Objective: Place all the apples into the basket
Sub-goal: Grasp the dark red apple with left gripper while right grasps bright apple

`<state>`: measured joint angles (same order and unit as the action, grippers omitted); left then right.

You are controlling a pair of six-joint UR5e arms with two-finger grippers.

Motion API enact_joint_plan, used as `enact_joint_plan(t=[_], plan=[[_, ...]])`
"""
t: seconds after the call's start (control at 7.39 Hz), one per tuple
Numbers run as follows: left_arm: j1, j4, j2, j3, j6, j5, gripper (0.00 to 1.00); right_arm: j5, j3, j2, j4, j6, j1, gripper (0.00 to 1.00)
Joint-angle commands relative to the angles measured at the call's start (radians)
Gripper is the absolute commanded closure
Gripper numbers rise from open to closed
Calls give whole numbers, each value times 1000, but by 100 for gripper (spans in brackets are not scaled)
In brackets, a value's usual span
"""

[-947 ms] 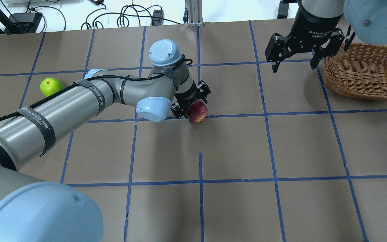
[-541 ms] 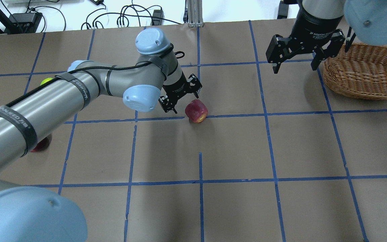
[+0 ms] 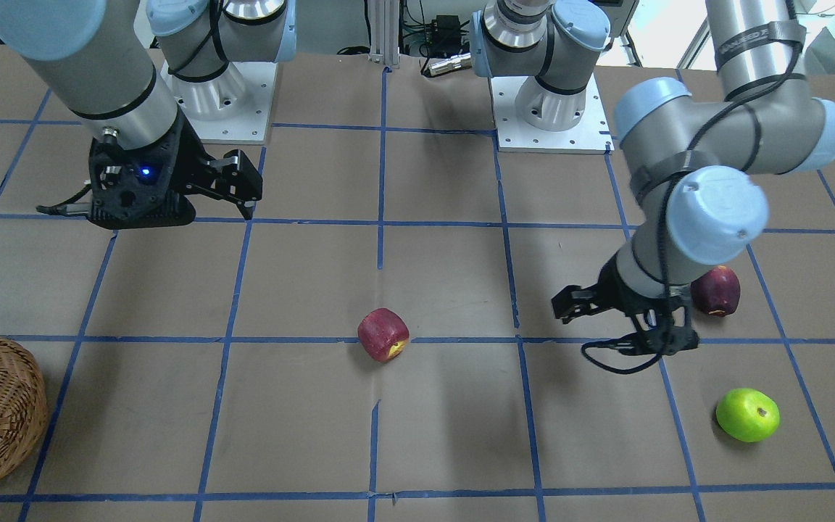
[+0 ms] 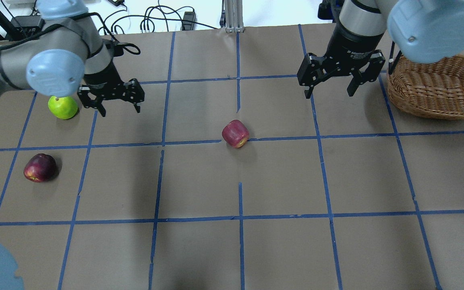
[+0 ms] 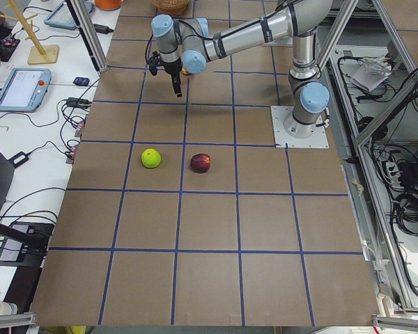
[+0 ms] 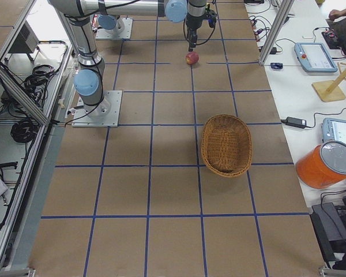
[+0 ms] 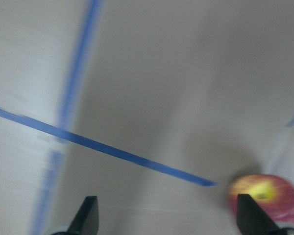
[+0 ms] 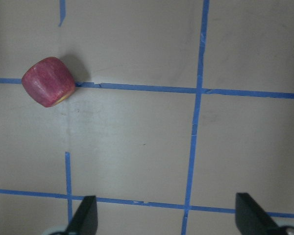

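Note:
The red apple with a yellow patch (image 4: 235, 133) lies on the table's middle, free; it also shows in the front view (image 3: 383, 334) and the right wrist view (image 8: 48, 82). The green apple (image 4: 63, 107) and the maroon apple (image 4: 40, 167) lie at the left. My left gripper (image 4: 120, 109) is open and empty, hovering just right of the green apple. My right gripper (image 4: 329, 94) is open and empty, above the table left of the wicker basket (image 4: 433, 86). The blurred left wrist view shows a red apple (image 7: 267, 200) at its lower right; I cannot tell which one.
The table is brown paper with a blue tape grid. Cables and power bricks (image 4: 26, 22) lie beyond the far edge. The basket stands at the far right and holds nothing that I can see.
My left gripper was at the red apple, left it on the table and swung far left to beside the green apple. My right gripper shifted a little left. The red apple has not moved.

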<state>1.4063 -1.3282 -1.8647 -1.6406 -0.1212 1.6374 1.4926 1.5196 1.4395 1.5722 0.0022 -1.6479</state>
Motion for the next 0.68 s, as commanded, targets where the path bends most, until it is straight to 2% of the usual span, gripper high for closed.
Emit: enact_joint_plan(t=[0.0, 0.14, 0.41, 0.54], plan=[[-168, 10, 51, -72, -364, 129, 1, 36, 26, -68, 136, 57, -123, 0], [-255, 58, 56, -108, -477, 133, 2, 70, 62, -124, 220, 91, -160, 0], [-442, 195, 39, -210, -736, 121, 2, 61, 73, -227, 416, 148, -207, 0], [-467, 321, 18, -276, -771, 98, 1, 57, 85, -254, 472, 110, -260, 0]])
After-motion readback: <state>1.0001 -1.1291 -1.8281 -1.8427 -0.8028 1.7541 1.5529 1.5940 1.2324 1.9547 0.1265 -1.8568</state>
